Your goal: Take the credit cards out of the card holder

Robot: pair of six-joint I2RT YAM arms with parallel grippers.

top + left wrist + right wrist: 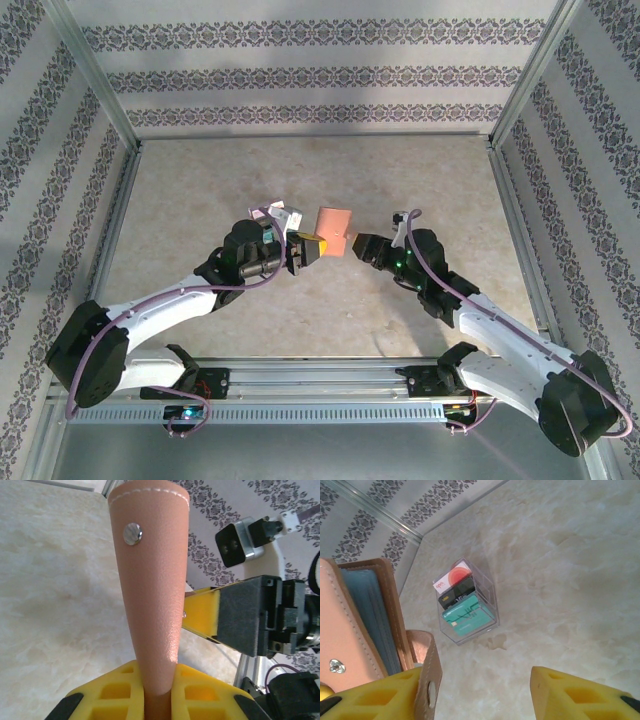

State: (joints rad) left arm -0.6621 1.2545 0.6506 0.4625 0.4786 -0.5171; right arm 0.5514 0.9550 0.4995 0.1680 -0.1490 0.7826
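Leather, reddish-brown: the card holder (pixel 333 222) hangs at the overhead frame's centre, clenched in the left gripper (pixel 159 700) so the right gripper (pixel 480 695), jaws spread beside its snap tab (pixel 427 667), can likely reach the blue lining. Credit cards (pixel 465 615) lie in a clear box (pixel 490 587) nearby; their print is unreadable.
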